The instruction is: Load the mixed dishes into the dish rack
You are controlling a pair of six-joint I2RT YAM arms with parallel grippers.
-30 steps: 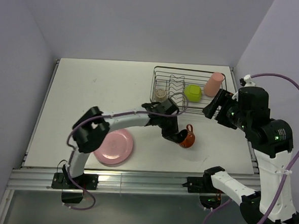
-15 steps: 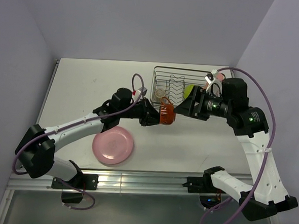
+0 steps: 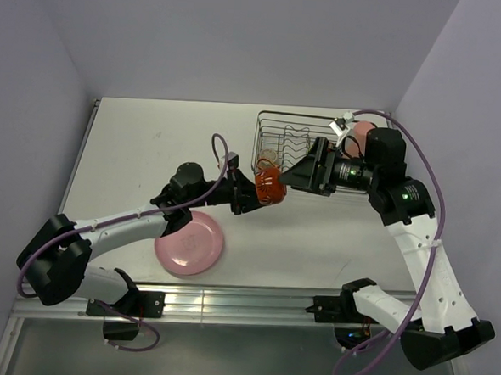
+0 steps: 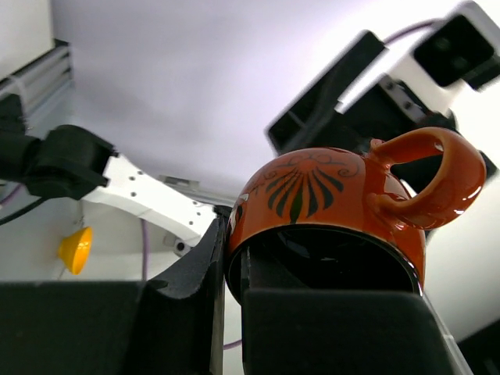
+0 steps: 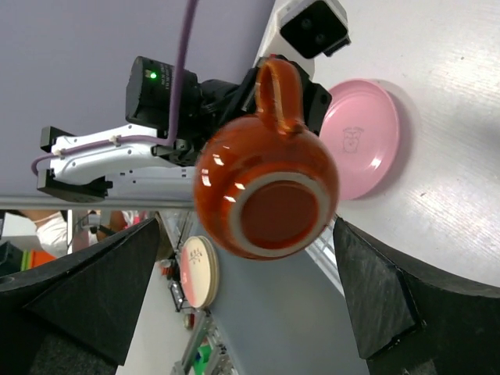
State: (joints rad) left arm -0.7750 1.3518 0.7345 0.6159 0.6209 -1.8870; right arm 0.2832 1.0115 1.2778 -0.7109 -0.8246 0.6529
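An orange handled mug [image 3: 268, 187] hangs in the air just in front of the dish rack [image 3: 322, 124]. My left gripper [image 3: 255, 193] is shut on its rim, one finger inside and one outside [image 4: 195, 266], and the handle [image 4: 426, 176] points sideways. My right gripper [image 3: 292, 178] faces the mug's base [image 5: 269, 215], jaws wide open, and its fingers [image 5: 383, 297] do not touch the mug. The big pink plate [image 3: 191, 243] lies flat on the table. A beige cup [image 3: 268, 158] and a salmon tumbler [image 3: 365, 126] stand in the rack, partly hidden. A yellow bowl shows.
The black wire rack sits at the table's back right, and my right arm [image 3: 387, 183] reaches across its front. My left arm [image 3: 138, 219] stretches over the table's middle, above the plate's far edge. The white table [image 3: 151, 139] ends at a metal rail along the near side.
My left arm lifted the mug off the table and carried it up toward the rack. My right arm swung left to face it, and its jaws opened wider.
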